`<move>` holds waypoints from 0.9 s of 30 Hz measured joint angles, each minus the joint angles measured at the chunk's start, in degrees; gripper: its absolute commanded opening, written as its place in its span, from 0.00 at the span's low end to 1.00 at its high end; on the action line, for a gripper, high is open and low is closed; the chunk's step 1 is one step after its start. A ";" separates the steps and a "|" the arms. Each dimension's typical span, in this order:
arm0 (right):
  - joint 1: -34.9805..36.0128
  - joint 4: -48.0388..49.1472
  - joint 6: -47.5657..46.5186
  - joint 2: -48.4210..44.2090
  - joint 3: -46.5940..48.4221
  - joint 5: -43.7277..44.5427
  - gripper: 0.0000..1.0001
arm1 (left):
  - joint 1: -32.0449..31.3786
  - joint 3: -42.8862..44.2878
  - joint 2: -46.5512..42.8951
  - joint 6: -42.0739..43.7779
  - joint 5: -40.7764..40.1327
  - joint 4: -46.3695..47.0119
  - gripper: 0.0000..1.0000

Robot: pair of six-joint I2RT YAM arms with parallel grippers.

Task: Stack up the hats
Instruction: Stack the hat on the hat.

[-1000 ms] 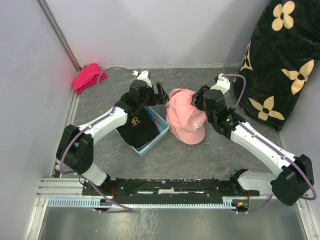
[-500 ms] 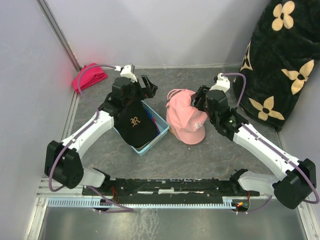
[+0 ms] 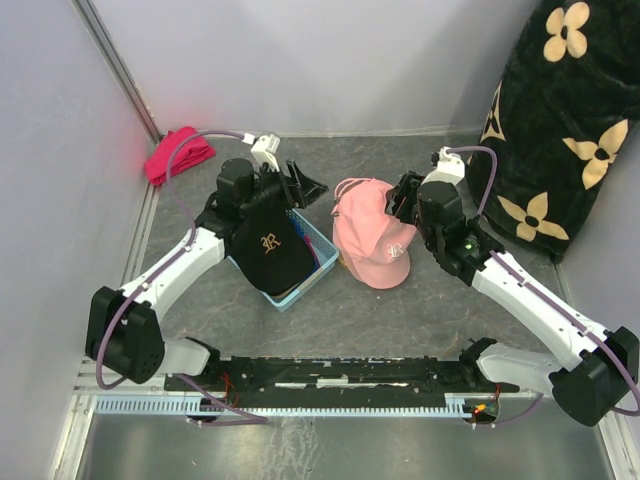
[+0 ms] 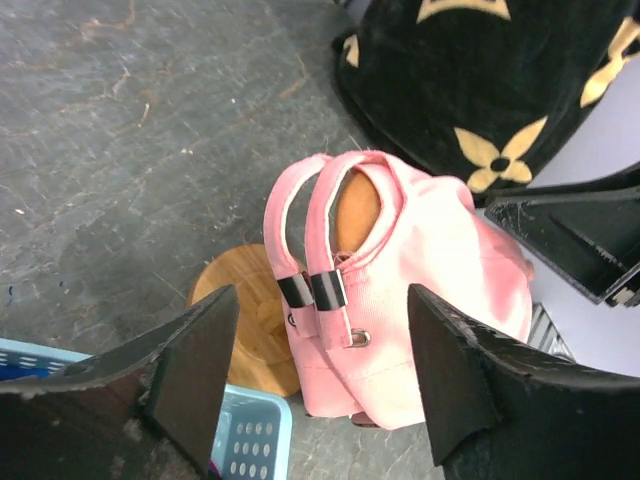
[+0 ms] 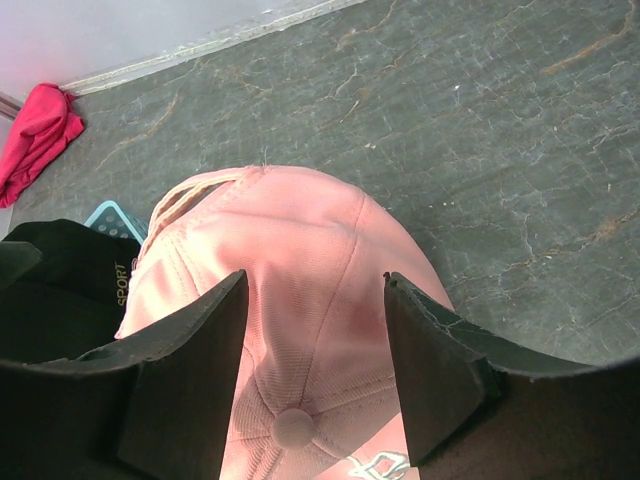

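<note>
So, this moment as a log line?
pink hat on wooden stand; black hat over blue basket; left gripper open; right gripper open

Grey, crack-veined surface (image 3: 420,300) carries a red-pink cloth bundle (image 3: 178,153) at 10 o'clock, a light-blue basket (image 3: 305,288) and a wooden stand (image 4: 250,320) near centre — black plush fabric with tan flowers (image 3: 560,120) at 2 o'clock.
</note>
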 measured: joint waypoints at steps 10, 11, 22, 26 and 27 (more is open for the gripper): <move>0.00 -0.09 -0.04 0.00 0.00 -0.39 0.64 | -0.09 0.09 7.50 -1.05 9.66 2.34 0.66; 0.00 -0.09 -0.04 0.00 0.00 -0.44 0.64 | -0.24 0.11 8.04 -1.25 10.21 2.58 0.66; 0.00 -0.07 -0.04 0.52 0.00 -0.70 0.64 | -1.79 2.47 10.78 -1.68 13.22 5.18 0.66; 0.00 -0.07 -0.04 0.98 0.00 -1.07 0.64 | -1.90 3.39 12.31 -1.68 13.64 5.31 0.66; 0.00 -0.07 -0.04 1.03 0.00 -1.11 0.64 | -1.90 3.50 12.48 -1.68 13.64 5.29 0.66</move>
